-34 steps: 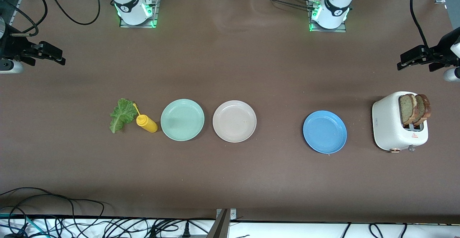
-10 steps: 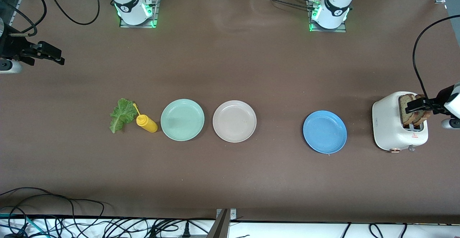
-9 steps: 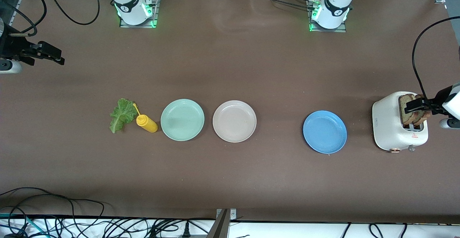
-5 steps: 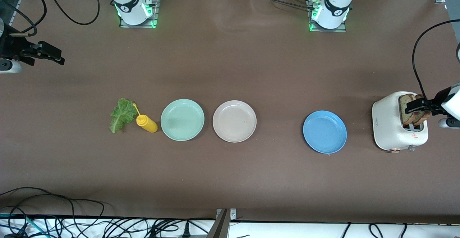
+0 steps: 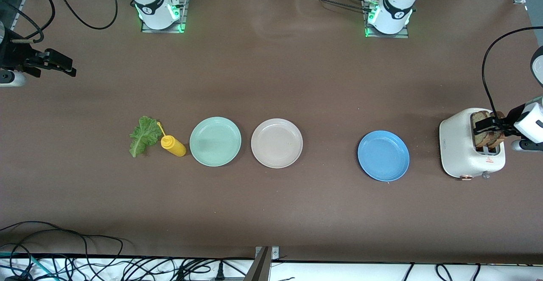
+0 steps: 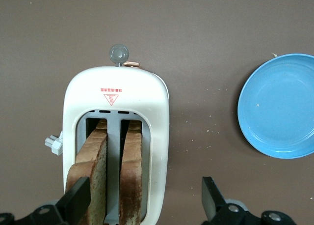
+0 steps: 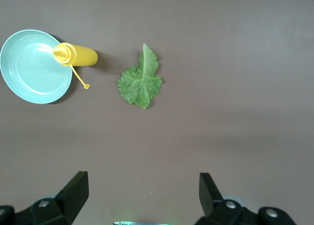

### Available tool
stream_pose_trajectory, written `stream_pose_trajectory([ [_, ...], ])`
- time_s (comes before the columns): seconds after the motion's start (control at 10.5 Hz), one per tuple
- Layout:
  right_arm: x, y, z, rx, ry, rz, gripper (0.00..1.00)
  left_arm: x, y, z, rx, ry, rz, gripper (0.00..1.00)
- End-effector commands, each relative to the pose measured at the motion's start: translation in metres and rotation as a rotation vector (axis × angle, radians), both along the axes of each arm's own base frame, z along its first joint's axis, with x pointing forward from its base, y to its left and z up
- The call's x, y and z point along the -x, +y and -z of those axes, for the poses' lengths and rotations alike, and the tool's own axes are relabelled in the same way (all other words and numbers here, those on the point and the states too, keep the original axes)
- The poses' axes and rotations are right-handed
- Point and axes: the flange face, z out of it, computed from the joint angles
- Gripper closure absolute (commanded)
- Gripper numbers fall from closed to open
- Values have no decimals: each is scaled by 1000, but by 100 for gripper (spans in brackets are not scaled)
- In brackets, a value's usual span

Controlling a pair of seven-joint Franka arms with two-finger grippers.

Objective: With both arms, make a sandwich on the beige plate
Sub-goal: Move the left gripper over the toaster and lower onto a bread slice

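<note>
white arms with dark joint bands, green-lit bases [image 5: 161, 11], looping black cables [image 5: 488, 73], and black two-finger tools.

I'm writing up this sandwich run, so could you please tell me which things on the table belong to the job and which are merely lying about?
Belong to the job:
- two toast slices standing in the toaster
- lettuce leaf
- beige plate
- left gripper, over the toast
- right gripper, waiting

Lying about:
- yellow squeeze bottle
- mint-green plate
- blue plate

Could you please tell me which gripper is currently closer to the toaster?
Left. The left gripper hangs open over the toaster and its toast slices; the right gripper waits open at the right arm's end of the table.
</note>
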Motion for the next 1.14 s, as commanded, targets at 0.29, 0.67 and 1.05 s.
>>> stream_pose_trajectory([
  [0.29, 2, -1, -3, -4, 4, -11, 0, 8, 0, 10, -5, -25, 22, 0],
  [0.67, 2, -1, -3, -4, 4, -10, 0, 14, -3, 27, 32, -36, 0, 0],
  [1.05, 2, -1, -3, -4, 4, -11, 0, 18, 0, 33, 35, -25, 6, 15],
])
